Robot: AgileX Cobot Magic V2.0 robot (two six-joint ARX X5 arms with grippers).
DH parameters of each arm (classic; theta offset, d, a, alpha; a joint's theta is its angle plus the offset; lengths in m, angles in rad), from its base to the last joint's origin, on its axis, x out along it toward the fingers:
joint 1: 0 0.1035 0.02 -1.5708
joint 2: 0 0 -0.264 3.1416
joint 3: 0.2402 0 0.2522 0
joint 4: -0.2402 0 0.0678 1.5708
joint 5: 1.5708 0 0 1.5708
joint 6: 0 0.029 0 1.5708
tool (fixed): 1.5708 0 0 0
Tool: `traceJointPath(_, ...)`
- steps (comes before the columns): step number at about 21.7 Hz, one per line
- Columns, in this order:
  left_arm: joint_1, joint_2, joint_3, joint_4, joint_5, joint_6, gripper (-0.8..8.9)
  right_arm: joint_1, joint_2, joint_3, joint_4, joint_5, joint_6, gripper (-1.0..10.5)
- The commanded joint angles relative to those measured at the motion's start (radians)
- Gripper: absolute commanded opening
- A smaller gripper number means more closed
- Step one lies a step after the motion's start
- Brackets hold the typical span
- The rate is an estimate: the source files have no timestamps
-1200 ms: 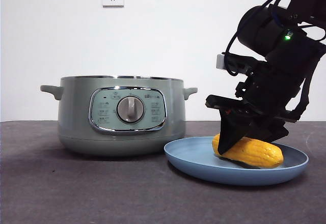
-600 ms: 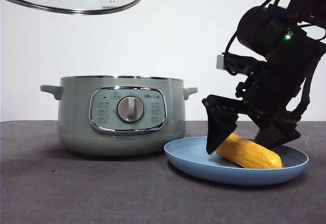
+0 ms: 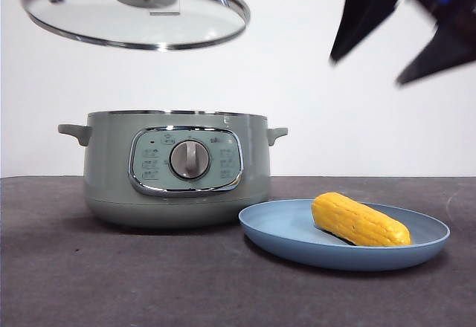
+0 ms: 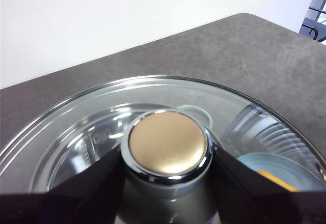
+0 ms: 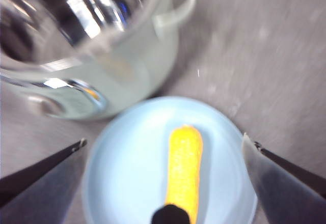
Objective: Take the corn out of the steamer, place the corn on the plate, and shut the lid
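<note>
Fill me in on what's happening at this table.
The corn lies on the blue plate, beside the green steamer, which stands open. The right gripper hangs high above the plate, jaws wide open and holding nothing. The left gripper is clamped on the knob of the glass lid, holding it in the air above the steamer. Closing the lid is what's left.

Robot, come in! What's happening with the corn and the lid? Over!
Left gripper holds lid above pot. Right gripper open, high. Corn on plate. Nothing blocking.
</note>
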Motion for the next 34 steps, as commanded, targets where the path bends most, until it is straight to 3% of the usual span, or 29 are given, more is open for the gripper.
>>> traceJointPath(1, 0.001, 0.054, 0.008, 0.109, 0.002, 0.013, -0.09, 0.0, -0.129, -0.01, -0.058, 0.006, 0.01, 5.0)
traceJointPath(7, 0.002, 0.219, 0.008, 0.258, -0.002, 0.038, -0.09, 0.0, -0.344, -0.01, -0.221, 0.005, 0.01, 5.0)
traceJointPath(15, 0.013, 0.338, 0.008, 0.406, -0.035, 0.039, -0.09, 0.001, -0.43, -0.01, -0.347, 0.005, 0.043, 5.0)
traceJointPath(34, 0.022, 0.411, 0.008, 0.381, -0.028, 0.038, -0.09, 0.001, -0.432, -0.01, -0.346, 0.009, 0.044, 5.0)
